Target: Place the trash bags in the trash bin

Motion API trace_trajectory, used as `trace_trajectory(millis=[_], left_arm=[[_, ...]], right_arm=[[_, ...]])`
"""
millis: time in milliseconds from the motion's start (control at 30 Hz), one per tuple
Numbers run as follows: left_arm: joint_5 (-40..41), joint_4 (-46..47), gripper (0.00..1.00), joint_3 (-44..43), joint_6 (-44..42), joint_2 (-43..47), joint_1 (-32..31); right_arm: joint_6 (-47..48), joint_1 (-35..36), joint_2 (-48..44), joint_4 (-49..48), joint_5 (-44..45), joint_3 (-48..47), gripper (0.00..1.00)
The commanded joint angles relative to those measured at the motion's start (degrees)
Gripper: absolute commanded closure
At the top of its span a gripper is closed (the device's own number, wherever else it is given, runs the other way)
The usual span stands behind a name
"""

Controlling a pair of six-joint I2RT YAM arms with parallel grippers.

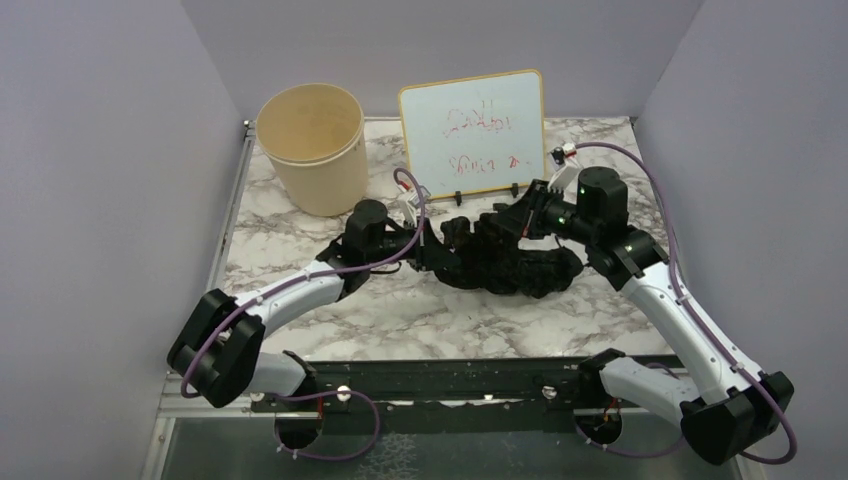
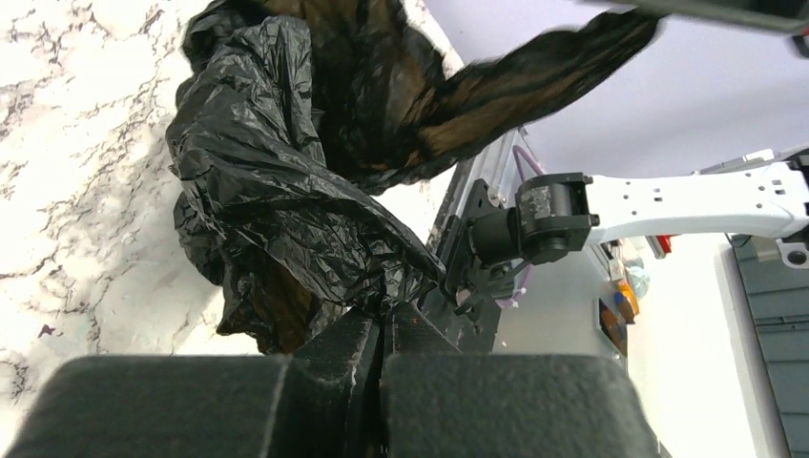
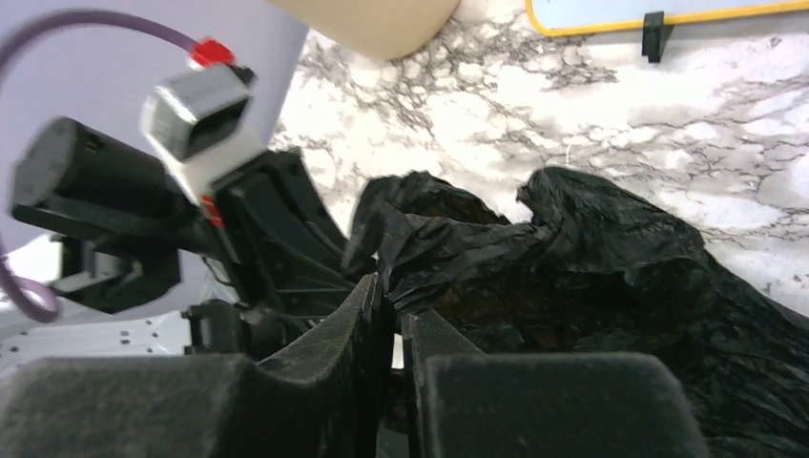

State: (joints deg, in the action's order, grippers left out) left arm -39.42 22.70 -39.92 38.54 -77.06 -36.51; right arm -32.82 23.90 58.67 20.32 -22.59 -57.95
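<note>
The job has hardly begun. The trash bags (image 1: 510,262) lie in a black, crinkly heap in the middle of the table (image 1: 400,320), between the two arms. The trash bin (image 1: 312,150) stands upright at the far left corner, well apart from the heap. From above, the bin looks bare inside, with no black plastic in it or over its rim.

The left gripper (image 2: 383,320) is at the left end of the heap. In the left wrist view its two fingers are pressed together, and a fold of the black plastic runs right down into the place where they meet, so it looks pinched tight on the bag. Part of the bag stands up in a bunch above the fingers, and the rest sits on the marble.

The right gripper (image 3: 389,296) is at the far right side of the heap, just in front of the whiteboard (image 1: 472,135). Its fingers are very close, with only a thin crack between them. A bit of plastic sits at their tips, but I cannot tell if it is really held or only touching.

So one good hold seems to be made, and that is all. What is left is nearly everything. The bag must come up off the table, travel over to the far left, and go down into the bin. The bag is floppy and about as big as the bin, so some of it may hang over the rim and need a push.
</note>
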Motion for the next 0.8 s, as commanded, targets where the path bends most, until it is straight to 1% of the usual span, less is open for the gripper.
trace_trajectory(millis=[0,167,267,333,400,433,467,500,567,633,700,733,767], left_arm=[[0.37,2.26,1.00,-1.66,0.33,5.13,-0.14],[1.67,1.92,1.00,-2.06,0.99,8.82,-0.14],[2.48,1.67,1.00,-1.72,1.09,10.25,-0.14],[1.98,1.29,1.00,-1.65,0.93,10.20,-0.13],[1.10,1.12,1.00,-1.72,0.92,9.89,-0.06],[0.68,1.10,1.00,-1.74,0.92,9.75,-0.12],[0.38,1.12,1.00,-1.82,0.92,9.52,-0.12],[0.32,1.12,1.00,-1.89,0.87,9.40,-0.20],[0.90,1.12,1.00,-2.13,0.62,9.09,-0.43],[1.18,1.13,1.00,-2.49,0.39,8.65,-0.70],[1.02,1.12,1.00,-2.65,0.40,8.54,-0.91],[0.94,1.12,1.00,-2.58,0.31,8.59,-0.89],[0.97,1.12,1.00,-2.43,0.23,8.73,-0.92]], right_arm=[[-1.42,0.09,-0.69,-0.58,-3.15,3.06,0.80],[-4.69,0.09,-1.62,-3.28,-10.17,7.80,0.63],[-6.88,0.08,-2.63,-6.94,-15.17,11.98,0.61],[-10.29,0.05,-3.03,-12.37,-18.50,15.45,0.61],[-15.43,0.09,-2.52,-20.52,-22.83,18.72,0.60],[-17.30,0.09,-1.99,-25.02,-24.72,19.94,0.58],[-19.11,0.09,-1.24,-27.79,-25.76,20.48,0.51],[-20.31,0.09,-0.67,-29.72,-26.38,20.71,0.47],[-21.19,0.06,0.25,-30.54,-25.91,20.11,0.44],[-21.26,0.09,0.39,-29.74,-24.27,19.57,0.44],[-21.73,0.07,0.35,-30.12,-23.36,19.57,0.49],[-22.15,0.02,0.44,-30.65,-23.03,19.81,0.56],[-22.68,0.02,0.54,-31.58,-22.95,20.46,0.66]])
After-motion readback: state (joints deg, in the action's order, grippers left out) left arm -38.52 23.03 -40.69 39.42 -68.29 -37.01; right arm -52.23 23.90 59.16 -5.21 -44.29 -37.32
